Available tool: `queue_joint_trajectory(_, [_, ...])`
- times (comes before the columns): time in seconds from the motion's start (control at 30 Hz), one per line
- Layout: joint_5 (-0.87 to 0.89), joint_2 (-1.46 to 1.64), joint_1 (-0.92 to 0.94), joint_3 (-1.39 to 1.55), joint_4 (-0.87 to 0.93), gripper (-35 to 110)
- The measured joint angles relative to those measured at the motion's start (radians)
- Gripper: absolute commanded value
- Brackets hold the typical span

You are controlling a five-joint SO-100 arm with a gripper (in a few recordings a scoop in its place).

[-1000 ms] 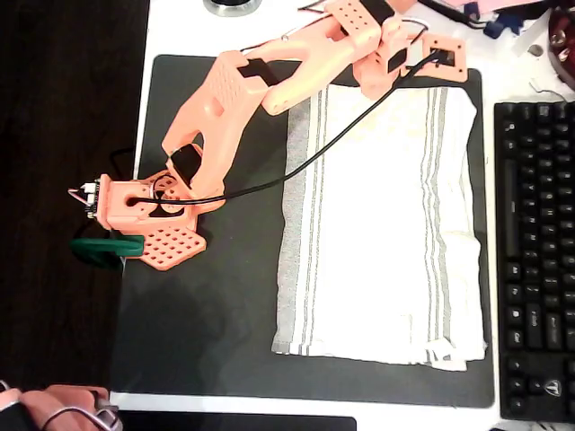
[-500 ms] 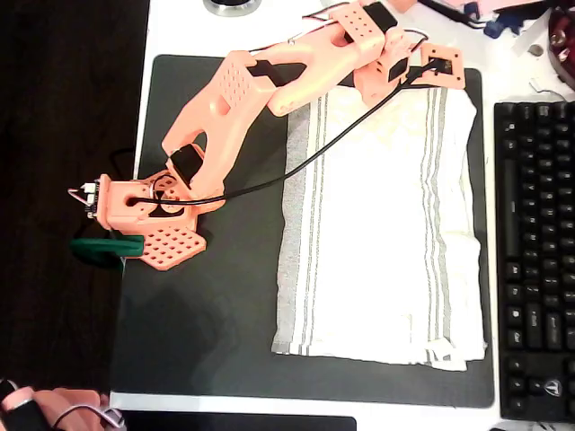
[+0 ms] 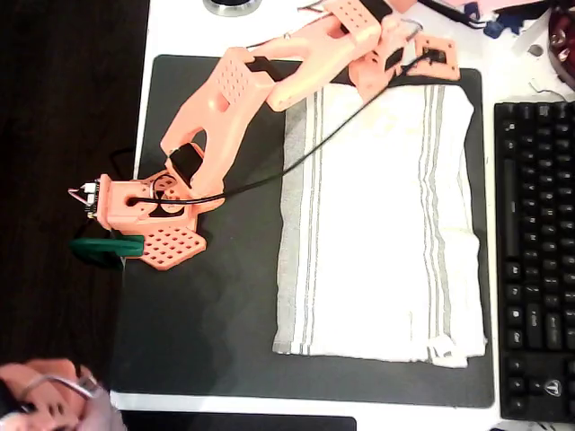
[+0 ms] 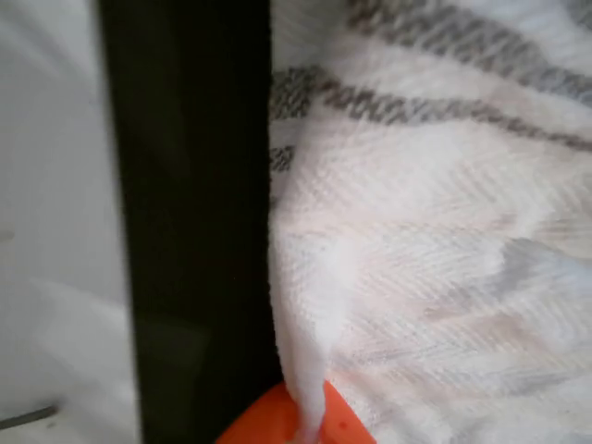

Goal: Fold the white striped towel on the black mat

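Across the black mat [image 3: 207, 332] the white striped towel [image 3: 382, 224] lies spread flat, its right edge close to the keyboard [image 3: 535, 260] on the white bench [image 3: 180, 27]. At the towel's top edge sits the orange pincer [image 3: 377, 76] — a half-second ago its wrist sat slightly lower and farther right. From the wrist view a pinch of towel edge [image 4: 310, 407] rises at an orange fingertip [image 4: 277, 421], the pincer apparently closed on it — the cloth itself has barely shifted.
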Motion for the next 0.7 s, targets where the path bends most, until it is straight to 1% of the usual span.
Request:
queue_joint_trajectory(0.3, [0.054,0.002,-0.103,-0.147,0.037,0])
queue_joint_trajectory(0.47, [0.06,0.029,-0.132,-0.213,0.101,0])
queue_joint_trajectory(0.57, [0.046,0.101,-0.098,-0.201,0.126,0])
queue_joint_trajectory(0.7, [-0.015,0.245,-0.023,-0.141,0.218,0])
